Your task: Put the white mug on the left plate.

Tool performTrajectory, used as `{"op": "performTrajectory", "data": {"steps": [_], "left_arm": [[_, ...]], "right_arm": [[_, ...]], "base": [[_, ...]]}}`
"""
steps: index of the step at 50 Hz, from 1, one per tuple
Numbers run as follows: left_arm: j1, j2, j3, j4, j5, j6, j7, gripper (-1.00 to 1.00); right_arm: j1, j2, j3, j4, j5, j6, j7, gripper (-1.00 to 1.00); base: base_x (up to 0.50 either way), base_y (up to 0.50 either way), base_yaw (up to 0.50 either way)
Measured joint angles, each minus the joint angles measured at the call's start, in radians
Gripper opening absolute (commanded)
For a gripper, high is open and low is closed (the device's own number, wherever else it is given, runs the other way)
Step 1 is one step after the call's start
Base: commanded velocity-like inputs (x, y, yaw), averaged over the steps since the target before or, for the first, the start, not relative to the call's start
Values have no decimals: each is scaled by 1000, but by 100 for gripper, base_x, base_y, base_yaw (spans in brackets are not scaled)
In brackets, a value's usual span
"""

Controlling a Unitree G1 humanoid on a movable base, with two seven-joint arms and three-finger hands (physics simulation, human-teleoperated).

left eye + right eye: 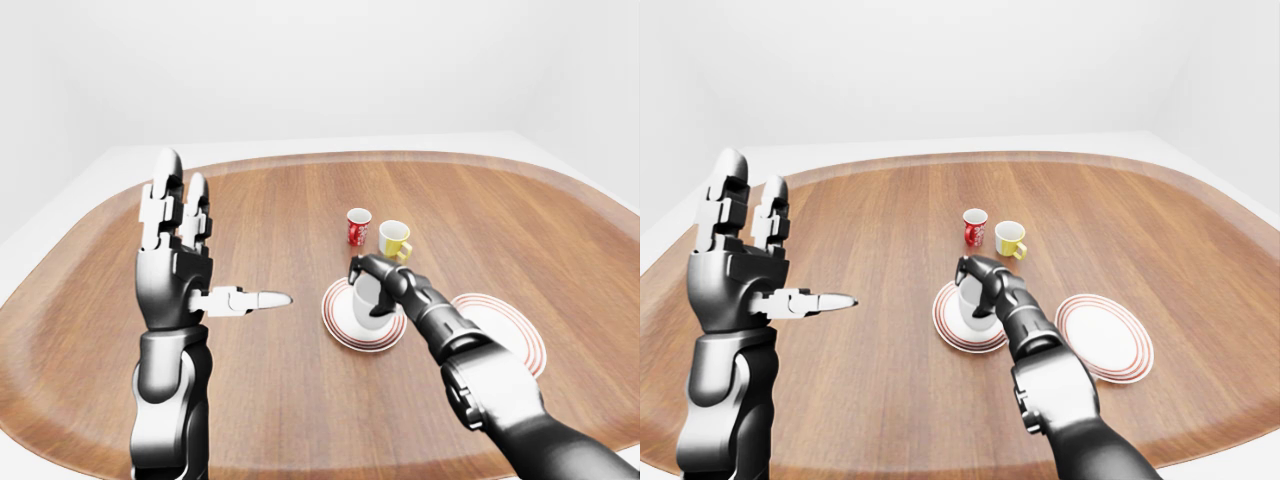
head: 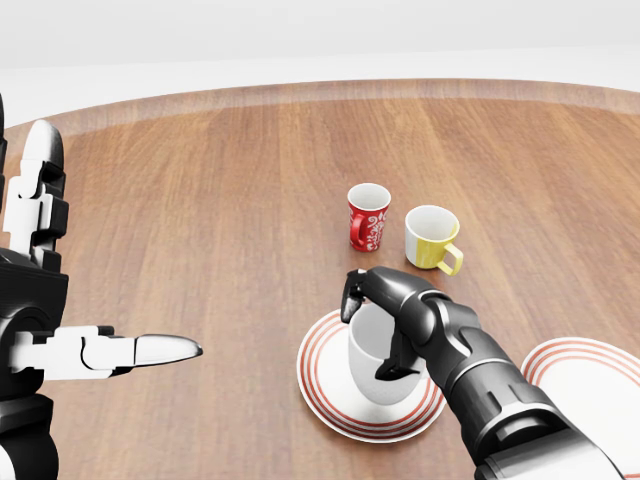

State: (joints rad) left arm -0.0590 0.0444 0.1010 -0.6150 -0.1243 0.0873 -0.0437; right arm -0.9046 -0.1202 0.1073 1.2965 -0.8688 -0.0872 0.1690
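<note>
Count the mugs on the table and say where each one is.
3: red mug and yellow mug standing side by side, white mug on the left plate.

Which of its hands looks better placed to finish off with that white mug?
The right hand: its fingers wrap the white mug, already on the left plate. The left hand is raised open, far off to the left.
</note>
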Motion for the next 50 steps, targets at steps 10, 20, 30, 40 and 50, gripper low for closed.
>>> {"op": "performTrajectory", "data": {"steps": [10,20,30,40,50], "left_arm": [[0,0,0,1,0,0,0,97],[1,0,0,0,0,0,0,97],[2,0,0,-1,-1,0,-1,97],[2,0,1,0,0,0,-1,97],[1,1,3,5,0,0,-1,97]], "right_arm": [[2,1,0,1,1,0,-1,-100],[4,-1,0,2,-2,0,-3,-88],[4,-3,-8,5,-56,0,-13,100],[8,-6,-16,8,-104,0,-16,100],[18,-10,-18,12,-125,0,-9,100]], "base": [[0,0,0],[0,0,0],[0,0,0],[0,0,0],[0,0,0]]}}
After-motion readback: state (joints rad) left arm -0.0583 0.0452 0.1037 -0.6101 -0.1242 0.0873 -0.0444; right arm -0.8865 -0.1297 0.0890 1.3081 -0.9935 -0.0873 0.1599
